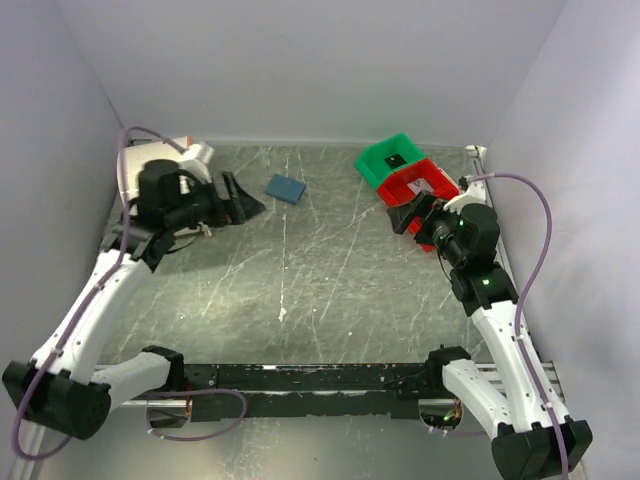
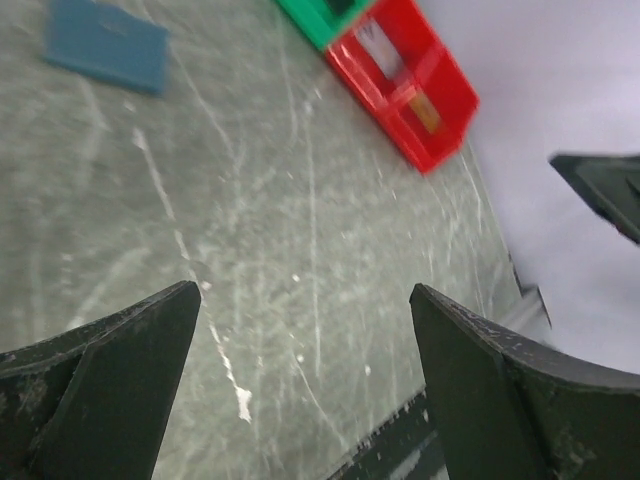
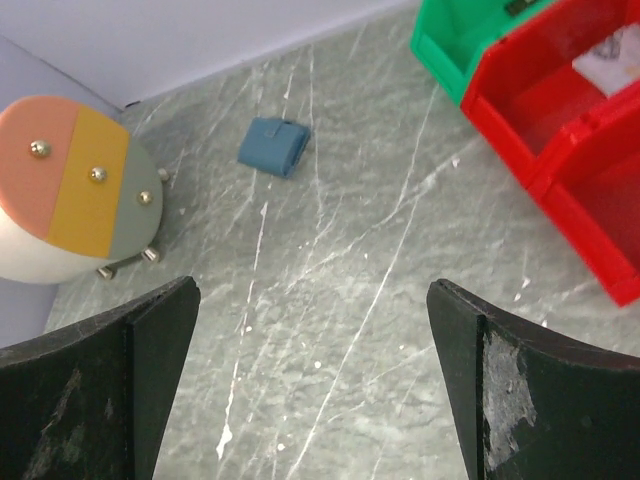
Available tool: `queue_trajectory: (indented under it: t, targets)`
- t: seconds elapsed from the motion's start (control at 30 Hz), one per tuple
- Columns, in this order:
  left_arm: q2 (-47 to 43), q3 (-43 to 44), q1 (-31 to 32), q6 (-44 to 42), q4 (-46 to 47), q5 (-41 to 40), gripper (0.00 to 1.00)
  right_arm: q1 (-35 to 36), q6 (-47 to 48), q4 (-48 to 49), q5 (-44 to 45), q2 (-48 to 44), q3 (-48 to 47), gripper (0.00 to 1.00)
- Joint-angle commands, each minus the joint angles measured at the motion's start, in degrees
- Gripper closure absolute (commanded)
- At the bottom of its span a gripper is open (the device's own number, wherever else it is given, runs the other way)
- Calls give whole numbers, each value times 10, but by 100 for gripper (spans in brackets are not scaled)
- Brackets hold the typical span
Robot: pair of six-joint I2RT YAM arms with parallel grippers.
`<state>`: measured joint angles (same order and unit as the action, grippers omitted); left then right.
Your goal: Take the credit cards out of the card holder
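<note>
Both the left gripper (image 2: 302, 292) and right gripper (image 3: 312, 286) gape wide and empty, so the folded card holder (image 1: 286, 188), upper centre, could skid flat when pinched.

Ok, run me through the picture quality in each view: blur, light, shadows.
Left wrist view: smeared throughout, with the blue wallet and red bin soft-edged. Right wrist view: crisp, the scratches on the table and the wallet's outline clear. Top view: even, diffuse light, soft shadows, no glare.

card holder (image 2: 105, 45) blurred, cut by top edge; red bin (image 3: 590, 240) cropped at top.
</note>
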<state>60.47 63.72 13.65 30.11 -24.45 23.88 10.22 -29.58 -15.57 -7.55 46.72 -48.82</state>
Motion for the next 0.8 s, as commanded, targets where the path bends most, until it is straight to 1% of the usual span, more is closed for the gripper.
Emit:
queue_trajectory:
  t: [0.0,0.1,0.33,0.5,0.57,0.67,0.77]
  targets:
    - [54,22,100,-10,-15,-65,1,2,-61,24,9,-18,23,0]
    - [96,43,127,-10,-43,-131,1,2,-36,11,-16,-6,10,0]
    - [175,69,127,-25,-38,-254,1,2,13,-72,-33,53,-58,0]
    - [235,99,127,-42,-20,-357,1,2,6,-75,-29,53,-49,0]
    - [260,106,124,-56,-11,-382,1,2,6,-72,-30,50,-43,0]
    - [292,130,117,-60,-39,-426,1,2,10,-78,-29,53,-41,0]
    - [305,117,98,-73,-25,-437,1,2,12,-95,-20,63,-48,0]
